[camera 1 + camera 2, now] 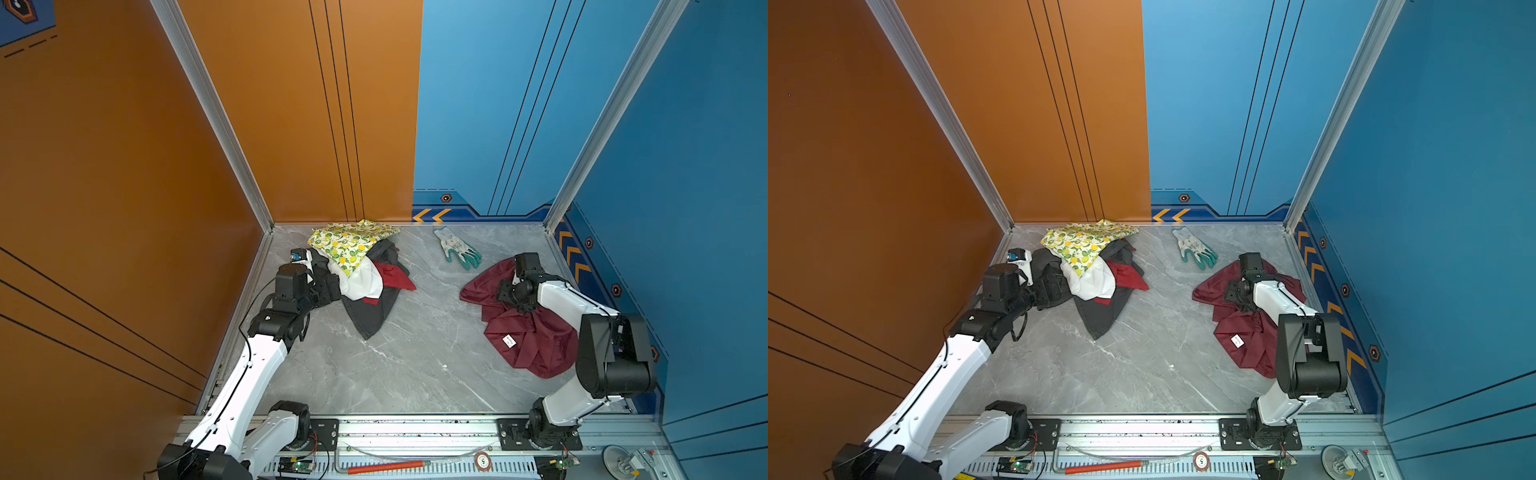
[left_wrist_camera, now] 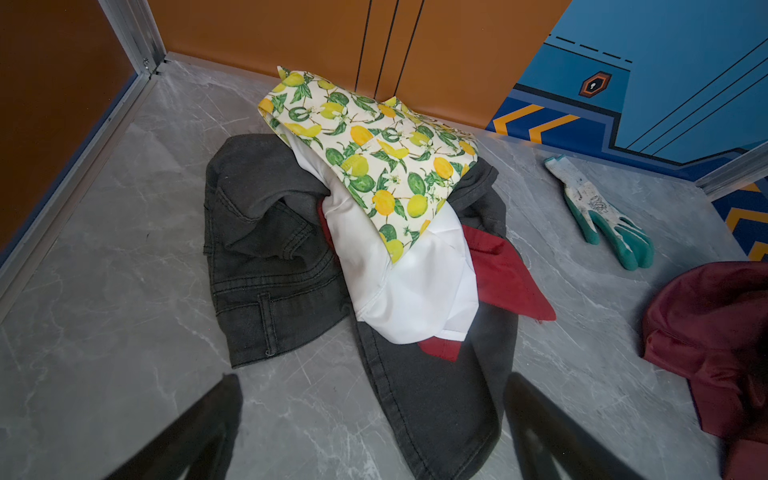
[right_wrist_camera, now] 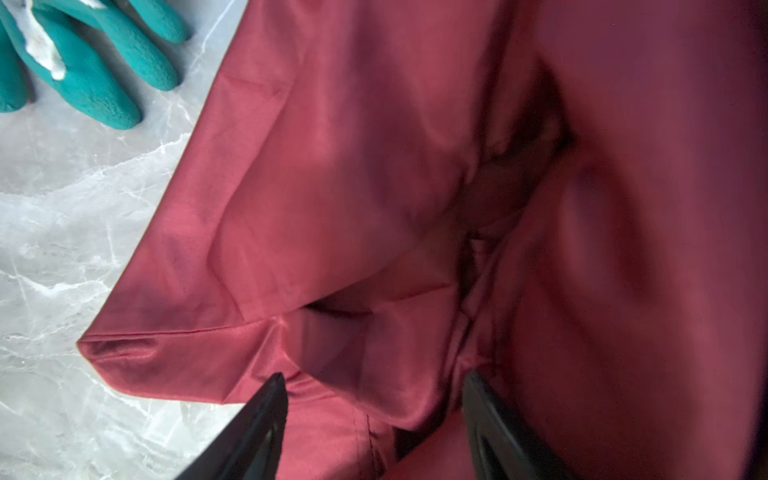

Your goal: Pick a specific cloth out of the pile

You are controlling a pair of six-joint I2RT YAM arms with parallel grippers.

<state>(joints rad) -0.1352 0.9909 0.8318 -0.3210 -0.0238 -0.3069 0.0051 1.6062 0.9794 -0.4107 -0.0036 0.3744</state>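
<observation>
So the cloth point(image 1: 528, 332) is the big dark maroon one: thin, a bit shiny, crumpled into deep folds, with a small white label point(image 1: 508, 341) on the part back toward the right arm's base. It lies on the bench point(image 1: 415, 353) directly under the right tool point(image 3: 374, 376), well apart from the pile point(image 1: 365, 266). That tool's jaws stand apart with a fold of the fabric lying between the tips, and they aren't clamped on anything as far as I can see. Off to one side of the tool the cloth ends in a straight hemmed edge with a tucked corner, then there's a strip of bare marble before the teal-and-white glove point(image 3: 83, 62), so those two aren't touching. The other side of the cloth runs close to the blue side wall point(image 1: 582, 266), though the arm hides just how close. The left tool point(image 2: 374, 378) is wide open and holding nothing. The pile sits just ahead of it, and the long end of the dark grey garment point(image 2: 266, 257) runs under the gap between its fingers. On top of that are a white cloth point(image 2: 415, 282), a lemon-print cloth point(image 2: 374, 145) and a small red cloth point(image 2: 507, 278) poking out the side. The pile's far edge is right up at the orange back wall point(image 1: 291, 166). Between the two tools there's a broad stretch of open grey bench, in both top views.
</observation>
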